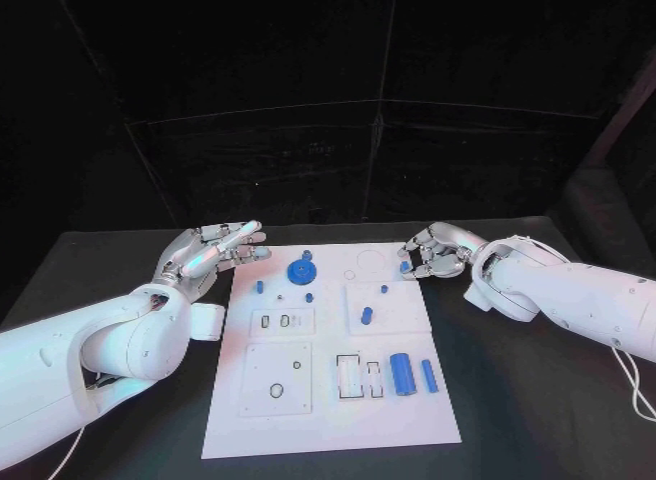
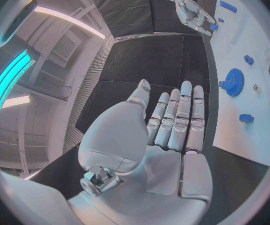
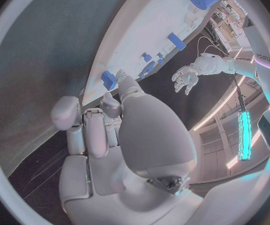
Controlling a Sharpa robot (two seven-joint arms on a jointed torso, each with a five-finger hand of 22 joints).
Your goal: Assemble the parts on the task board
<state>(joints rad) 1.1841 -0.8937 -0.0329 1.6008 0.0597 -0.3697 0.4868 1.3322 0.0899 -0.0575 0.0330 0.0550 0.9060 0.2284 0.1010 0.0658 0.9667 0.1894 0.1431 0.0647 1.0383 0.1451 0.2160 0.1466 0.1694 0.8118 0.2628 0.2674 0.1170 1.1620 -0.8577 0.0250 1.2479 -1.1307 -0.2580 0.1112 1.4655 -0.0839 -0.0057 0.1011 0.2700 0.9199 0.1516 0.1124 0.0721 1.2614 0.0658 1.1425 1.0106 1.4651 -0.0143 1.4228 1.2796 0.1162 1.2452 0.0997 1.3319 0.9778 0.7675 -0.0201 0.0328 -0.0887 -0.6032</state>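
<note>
Right hand (image 1: 435, 255) reaching for small blue part (image 1: 406, 267), left hand (image 1: 213, 250) spread empty, flat white task board (image 1: 328, 400).

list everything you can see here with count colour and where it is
task board: one, white, middle of the table
table: one, black, under the board
gear: one, blue, far part of the board
cylinder: one, blue, large, near right part of the board
bar: one, blue, just right of the cylinder
small parts: several, blue, scattered over the board's far half
left hand: silver, fingers extended, holds nothing, off the board's far left corner
right hand: silver, reaching for a small blue piece at the board's far right corner
</note>
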